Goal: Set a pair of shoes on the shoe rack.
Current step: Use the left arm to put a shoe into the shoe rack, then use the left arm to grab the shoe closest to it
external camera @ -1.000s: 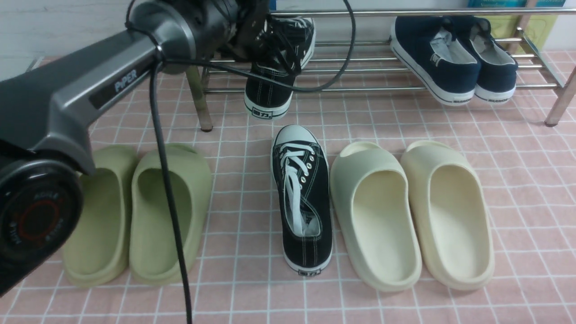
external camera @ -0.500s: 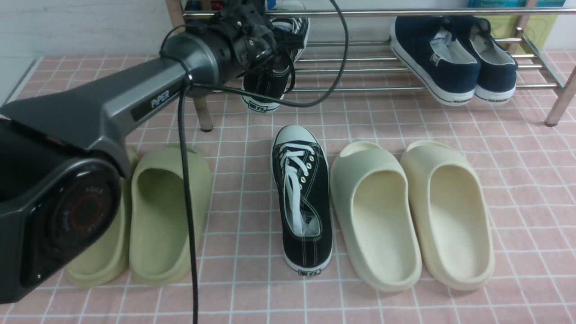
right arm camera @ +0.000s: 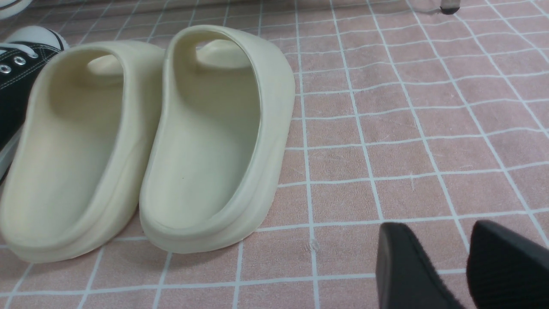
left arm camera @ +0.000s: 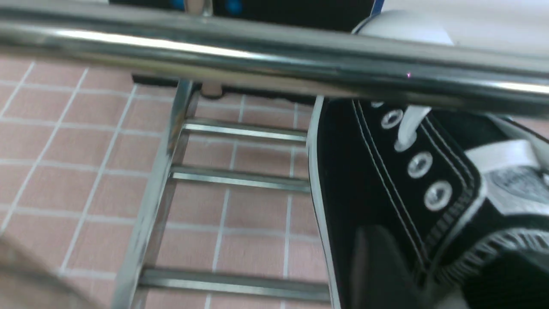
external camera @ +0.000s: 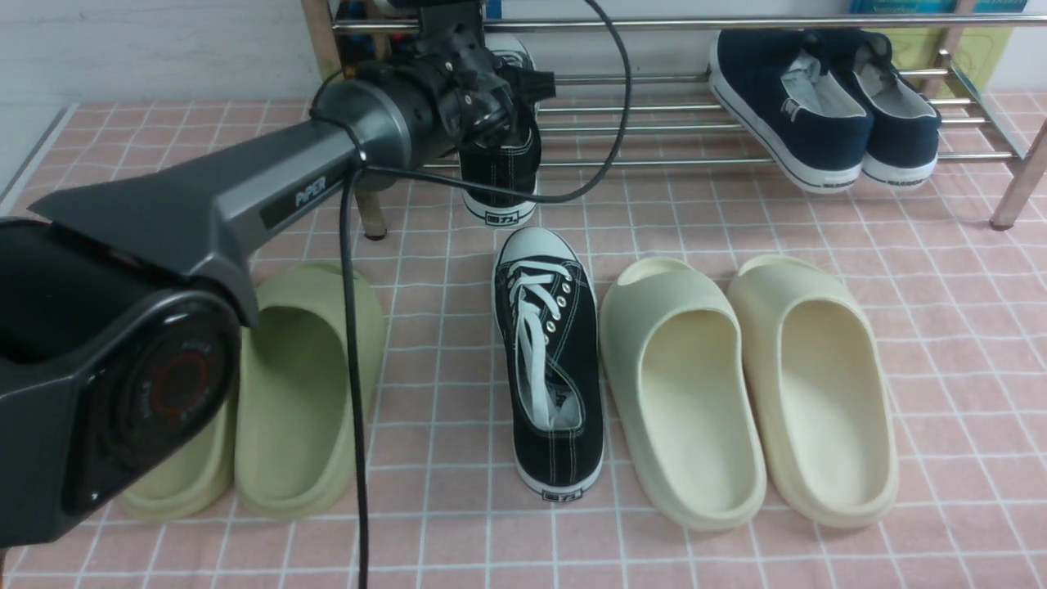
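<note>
One black sneaker point(external camera: 501, 176) with a white sole is at the chrome shoe rack point(external camera: 736, 23), toe under the top bar and heel hanging over the lower shelf's front bar. My left gripper point(external camera: 501, 123) is half open at its side wall. In the left wrist view the gripper point(left arm camera: 437, 274) is opening at the canvas by the eyelets of the sneaker point(left arm camera: 364, 180), below the rack's bar point(left arm camera: 214, 47). The second black sneaker point(external camera: 548, 360) lies on the floor, toe towards the rack. My right gripper point(right arm camera: 441, 262) is open and empty above the pink tiles, right of the cream slides.
Navy slip-on shoes point(external camera: 818, 106) sit on the rack's right part. Green slides point(external camera: 303, 384) lie at the left on the floor, and cream slides point(external camera: 752, 384) at the right, next to the floor sneaker; they also show in the right wrist view point(right arm camera: 171, 141). A rack leg point(external camera: 1014, 196) stands at the far right.
My left arm has reached further forward and lower. The sneaker at the rack has straightened and shifted a little right, heel now low over the rack's front bar. The floor shoes have not moved.
</note>
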`<control>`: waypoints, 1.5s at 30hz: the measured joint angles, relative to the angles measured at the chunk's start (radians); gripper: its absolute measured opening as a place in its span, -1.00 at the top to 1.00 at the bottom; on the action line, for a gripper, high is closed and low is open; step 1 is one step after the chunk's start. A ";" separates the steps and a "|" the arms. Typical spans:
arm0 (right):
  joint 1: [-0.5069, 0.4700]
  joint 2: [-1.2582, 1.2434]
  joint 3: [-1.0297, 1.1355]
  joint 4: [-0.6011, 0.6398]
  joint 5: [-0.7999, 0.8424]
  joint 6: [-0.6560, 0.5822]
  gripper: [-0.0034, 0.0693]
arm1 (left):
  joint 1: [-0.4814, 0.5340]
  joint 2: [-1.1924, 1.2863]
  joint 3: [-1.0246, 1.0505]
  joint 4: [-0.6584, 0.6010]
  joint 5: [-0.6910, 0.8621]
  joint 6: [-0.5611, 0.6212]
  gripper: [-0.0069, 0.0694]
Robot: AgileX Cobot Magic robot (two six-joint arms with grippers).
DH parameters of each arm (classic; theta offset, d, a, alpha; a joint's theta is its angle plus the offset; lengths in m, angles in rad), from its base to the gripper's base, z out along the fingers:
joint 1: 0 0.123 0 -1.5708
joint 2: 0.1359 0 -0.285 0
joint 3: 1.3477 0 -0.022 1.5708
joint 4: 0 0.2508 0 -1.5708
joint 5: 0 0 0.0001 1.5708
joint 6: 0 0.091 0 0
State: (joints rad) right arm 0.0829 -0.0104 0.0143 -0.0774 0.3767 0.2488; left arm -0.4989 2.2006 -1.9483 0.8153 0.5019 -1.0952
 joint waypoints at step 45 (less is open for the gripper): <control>0.000 0.000 0.000 0.000 0.000 0.000 0.25 | -0.087 -0.229 -0.004 -0.538 0.368 0.822 0.81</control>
State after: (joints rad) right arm 0.0829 -0.0104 0.0143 -0.0774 0.3767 0.2488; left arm -0.5857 1.9714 -1.9519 0.2773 0.8697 -0.2733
